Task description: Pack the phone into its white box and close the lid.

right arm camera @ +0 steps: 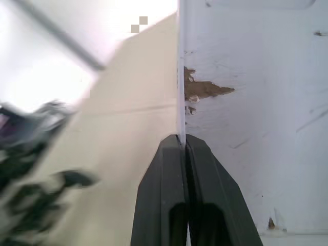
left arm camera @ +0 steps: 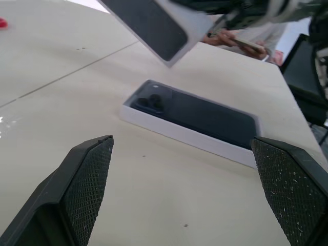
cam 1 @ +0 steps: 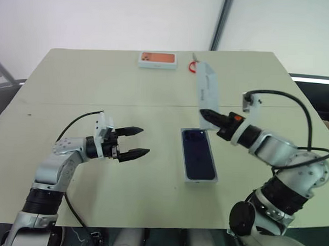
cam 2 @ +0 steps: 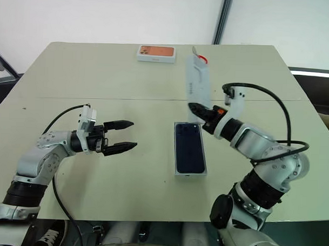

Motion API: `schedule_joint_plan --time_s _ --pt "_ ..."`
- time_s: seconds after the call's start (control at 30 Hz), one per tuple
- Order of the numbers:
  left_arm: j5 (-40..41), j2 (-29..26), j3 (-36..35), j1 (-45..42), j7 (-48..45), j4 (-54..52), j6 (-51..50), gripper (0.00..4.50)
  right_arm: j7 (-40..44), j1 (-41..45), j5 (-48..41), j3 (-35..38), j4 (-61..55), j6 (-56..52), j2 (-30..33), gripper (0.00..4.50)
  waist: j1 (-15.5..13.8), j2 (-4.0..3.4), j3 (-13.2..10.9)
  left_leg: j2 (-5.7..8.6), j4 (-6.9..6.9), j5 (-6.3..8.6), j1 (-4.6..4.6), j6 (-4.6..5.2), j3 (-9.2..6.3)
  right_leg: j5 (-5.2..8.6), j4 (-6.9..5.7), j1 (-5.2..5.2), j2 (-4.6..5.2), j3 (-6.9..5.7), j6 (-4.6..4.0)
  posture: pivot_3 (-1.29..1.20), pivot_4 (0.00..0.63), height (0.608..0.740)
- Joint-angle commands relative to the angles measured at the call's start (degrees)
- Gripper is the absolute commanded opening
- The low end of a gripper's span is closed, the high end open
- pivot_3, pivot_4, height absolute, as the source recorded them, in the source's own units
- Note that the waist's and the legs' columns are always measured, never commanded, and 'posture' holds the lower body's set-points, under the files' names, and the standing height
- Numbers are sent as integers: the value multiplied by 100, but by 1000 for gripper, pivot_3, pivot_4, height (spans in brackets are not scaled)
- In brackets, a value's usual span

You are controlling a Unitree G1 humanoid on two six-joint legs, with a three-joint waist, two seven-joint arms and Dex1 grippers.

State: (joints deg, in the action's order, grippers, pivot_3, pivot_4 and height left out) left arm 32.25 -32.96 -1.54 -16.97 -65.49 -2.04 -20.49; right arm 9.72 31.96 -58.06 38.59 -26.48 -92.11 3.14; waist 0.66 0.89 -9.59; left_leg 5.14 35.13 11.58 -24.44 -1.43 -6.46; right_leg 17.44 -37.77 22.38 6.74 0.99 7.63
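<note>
We see the phone point(cam 1: 199, 161) lying camera-side up inside the white box point(cam 1: 213, 179), which rests flat on the surface point(cam 1: 101, 83) a little right of its middle, toward the near edge. Our right end effector point(cam 1: 206, 118) is clenched on one wall of the lid point(cam 1: 205, 88), pinching the thin cardboard edge between its two fingers and holding the lid off the surface, tilted up on edge just beyond the far end of the white box. Our left end effector point(cam 1: 139, 141) hovers to the left of the white box, its fingers spread apart, grasping nothing and pointing toward it. An orange-topped box point(cam 1: 158, 59) lies near the far edge, with a small red object point(cam 1: 192, 67) just beside it.
</note>
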Motion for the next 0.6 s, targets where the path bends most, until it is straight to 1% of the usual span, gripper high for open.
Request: schedule_joint_plan --time_s 0.03,0.1,0.13,0.17,0.2,0.27,0.33,0.43,0.53,0.6 --pt "91 -21 -263 -65 145 -57 -7 4500 -925 -500 -1985 -67 164 -39 -48 23 11 -1 -1 0 0 0 0 0 0 0 0 0 1 2 0 0 150 740" --pt "116 -25 -313 -51 214 -90 -26 4500 -1823 -1060 -3667 -850 317 770 516 23 27 -7 -4 0 1 0 0 0 5 0 -3 5 2 6 0 0 150 740" --pt "178 -22 -353 -39 249 -123 -96 4500 -2333 -1373 -4584 -1373 357 1347 914 23 38 -9 -6 -1 1 0 0 0 6 0 -4 6 4 9 -1 0 150 740" --pt "210 -16 -385 -22 295 -153 -139 4500 -2666 -1604 -5149 -1771 326 1792 1214 23 48 -12 -7 -2 0 0 0 1 8 1 -4 7 6 11 -1 0 150 740" --pt "224 -12 -399 2 313 -183 -136 4500 -2783 -1741 -5405 -2048 237 2169 1361 23 53 -11 -7 -3 0 0 -1 1 11 1 -3 7 9 16 -1 0 150 740" --pt "206 6 -418 45 342 -226 -90 4500 -2715 -1939 -5494 -2432 52 2740 1431 23 83 -11 -7 -10 0 0 0 2 10 1 -2 6 3 15 -2 0 150 740" --pt "217 22 -427 85 394 -263 -125 4500 -2584 -2104 -5494 -2744 -118 3090 1626 23 98 -12 -7 -11 -3 0 1 2 10 2 -3 6 -4 11 -1 0 150 740" --pt "225 63 -420 143 452 -317 -134 4500 -2372 -2304 -5494 -3148 -354 3534 1790 23 92 -11 -8 -8 0 1 -1 4 10 2 0 3 -11 10 0 0 150 740" --pt "210 111 -383 173 518 -384 -130 4500 -2432 -2556 -5494 -3483 -521 3917 1867 23 39 -11 -8 -8 2 1 0 5 10 2 0 2 -11 9 0 0 150 740" --pt "220 150 -343 214 523 -456 -142 4500 -2418 -2721 -5494 -3696 -506 3968 2055 23 25 -10 -7 -7 3 1 0 5 9 2 0 1 -10 9 0 0 150 740"
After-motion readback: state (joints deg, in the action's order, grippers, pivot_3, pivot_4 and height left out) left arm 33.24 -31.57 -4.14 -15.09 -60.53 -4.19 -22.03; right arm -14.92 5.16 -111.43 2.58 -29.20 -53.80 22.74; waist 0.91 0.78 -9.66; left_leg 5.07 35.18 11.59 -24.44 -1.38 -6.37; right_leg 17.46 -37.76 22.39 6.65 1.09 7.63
